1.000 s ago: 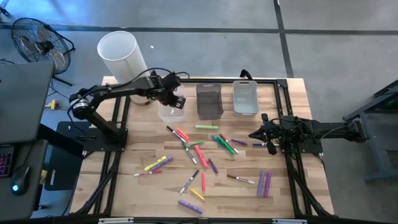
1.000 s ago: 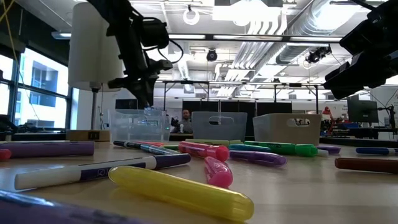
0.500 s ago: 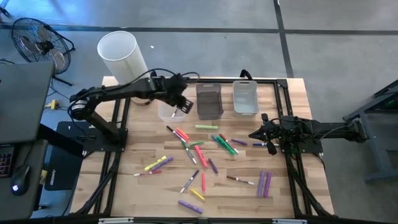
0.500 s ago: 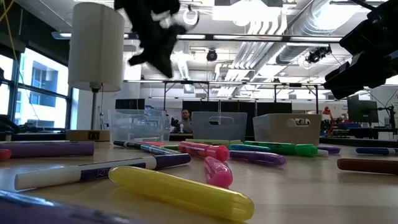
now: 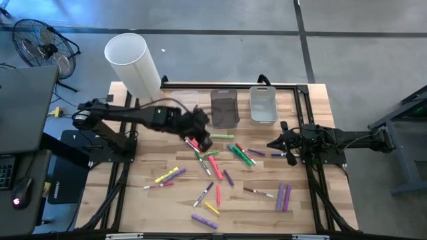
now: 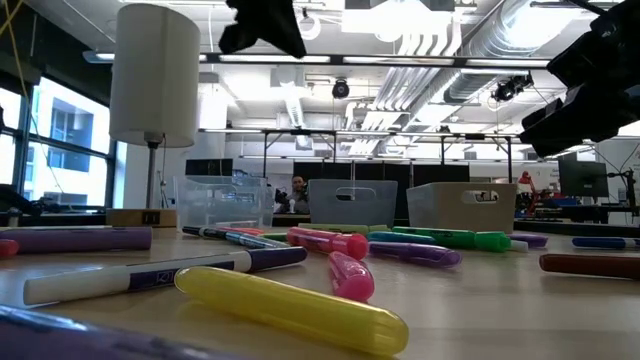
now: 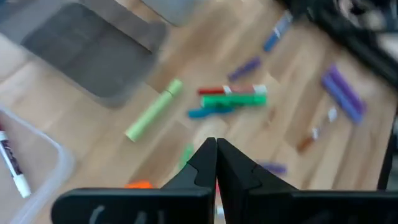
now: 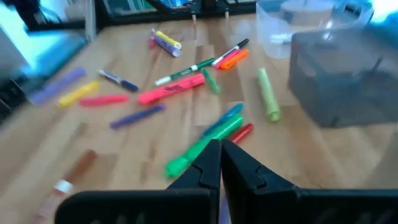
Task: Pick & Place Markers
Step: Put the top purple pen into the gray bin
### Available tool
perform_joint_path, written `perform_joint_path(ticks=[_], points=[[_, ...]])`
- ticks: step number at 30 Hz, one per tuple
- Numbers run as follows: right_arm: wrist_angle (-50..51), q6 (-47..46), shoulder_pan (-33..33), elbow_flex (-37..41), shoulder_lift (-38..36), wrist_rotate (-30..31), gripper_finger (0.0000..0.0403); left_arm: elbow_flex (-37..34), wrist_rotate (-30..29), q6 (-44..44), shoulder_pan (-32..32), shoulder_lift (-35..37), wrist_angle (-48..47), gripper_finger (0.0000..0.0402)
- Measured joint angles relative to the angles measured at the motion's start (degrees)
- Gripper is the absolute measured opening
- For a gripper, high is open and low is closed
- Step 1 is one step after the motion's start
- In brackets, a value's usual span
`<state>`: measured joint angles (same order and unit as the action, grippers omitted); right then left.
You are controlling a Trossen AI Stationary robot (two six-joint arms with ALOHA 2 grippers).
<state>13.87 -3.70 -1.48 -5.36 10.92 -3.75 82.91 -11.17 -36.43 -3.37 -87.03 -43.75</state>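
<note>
the tabletop (image 5: 303, 207) carries the markers (image 5: 215, 162) scattered from centre out to 6 o'clock in the high view, with three bins (image 5: 263, 105) in a row at 12 o'clock. the left arm has swung off the leftmost bin (image 6: 222, 199), where it hung a second ago, and now reaches over the middle of the scatter; the left hand (image 5: 202, 133) sits above the pink and red markers near centre. its fingers (image 7: 205, 163) are pressed together with nothing between them. judgement: a drop into the bin is done and the arm is returning for the next pick; most markers are not yet binned, so the task is early. the right arm has not moved, parked at 3 o'clock; the right hand (image 5: 273, 145) is likewise closed and empty, per its wrist view. the left wrist view shows one white-barrelled marker (image 7: 13, 170) lying inside a clear bin, which the high view does not resolve. the low view shows the left arm lifted well clear of the tabletop, and a yellow marker (image 6: 288, 307) nearest the lens; height cannot be read from above.
</note>
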Motion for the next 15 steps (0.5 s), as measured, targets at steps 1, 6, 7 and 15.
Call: perform_joint_path(ticks=[1,6,7,15], points=[[0.0,2.6,0.0,0.0,0.0,0.7,0.0003,0.0,-0.1,1.6,-1.2,-0.3,-0.1,0.0001],[0.0,6.8,0.0,0.0,0.0,3.9,0.0002,-0.1,-0.1,4.9,-5.5,-2.8,0.9,0.0001],[0.0,6.1,0.0,0.0,0.0,4.5,0.0003,0.0,-0.1,4.7,-6.1,-3.4,1.6,0.0001],[-1.8,-0.3,0.0,0.0,0.0,4.5,0.0002,-0.1,0.1,2.1,-9.8,-8.2,5.8,0.0]])
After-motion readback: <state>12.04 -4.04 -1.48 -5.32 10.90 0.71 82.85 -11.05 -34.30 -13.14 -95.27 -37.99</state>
